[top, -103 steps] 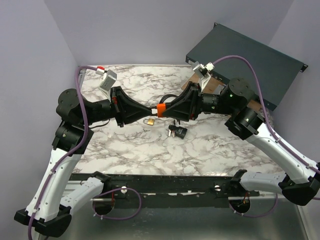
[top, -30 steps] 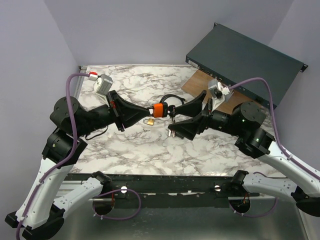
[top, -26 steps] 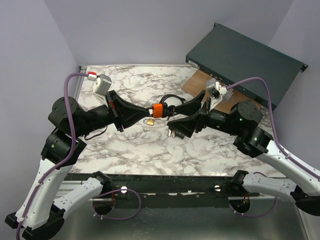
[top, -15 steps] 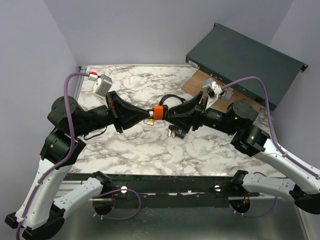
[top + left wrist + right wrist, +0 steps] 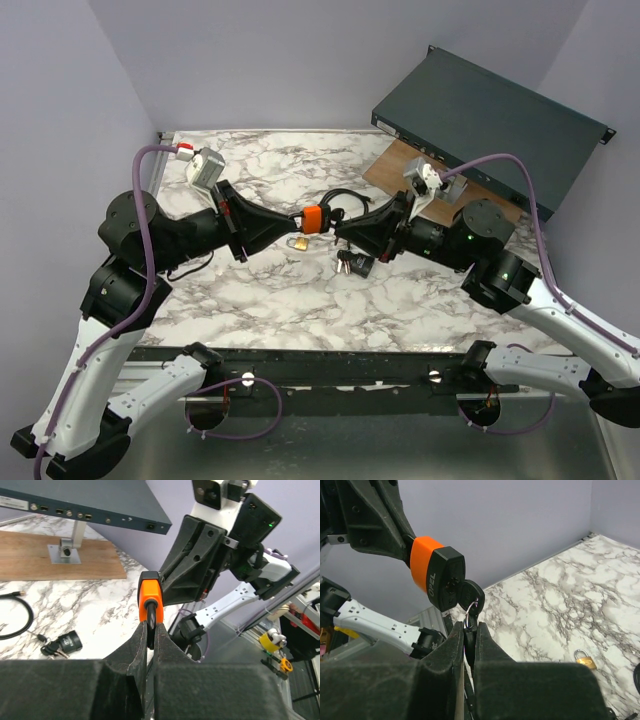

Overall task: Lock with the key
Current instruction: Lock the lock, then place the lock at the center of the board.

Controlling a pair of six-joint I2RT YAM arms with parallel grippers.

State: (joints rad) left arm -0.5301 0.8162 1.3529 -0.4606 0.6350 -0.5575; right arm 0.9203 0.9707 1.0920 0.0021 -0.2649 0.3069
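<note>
The lock (image 5: 314, 217), with an orange sleeve and a black end, is held in the air over the table's middle. My left gripper (image 5: 296, 218) is shut on its black shank (image 5: 150, 615). In the right wrist view the lock (image 5: 436, 579) has a black-headed key (image 5: 470, 594) in its end. A wire ring hangs from that key. My right gripper (image 5: 469, 630) is shut on a dark key piece on the ring, just below the lock. In the top view the right gripper (image 5: 338, 228) meets the lock from the right.
A small brass padlock (image 5: 297, 242) lies on the marble table below the lock. Beside it is a key bunch with a black fob (image 5: 355, 264), and a black cable (image 5: 340, 197) lies behind. A dark network switch (image 5: 490, 120) is held up by a metal stand on a wooden board (image 5: 400, 165) at the back right.
My right gripper closed on the key piece hanging from the lock. The left gripper kept the lock in nearly the same place.
</note>
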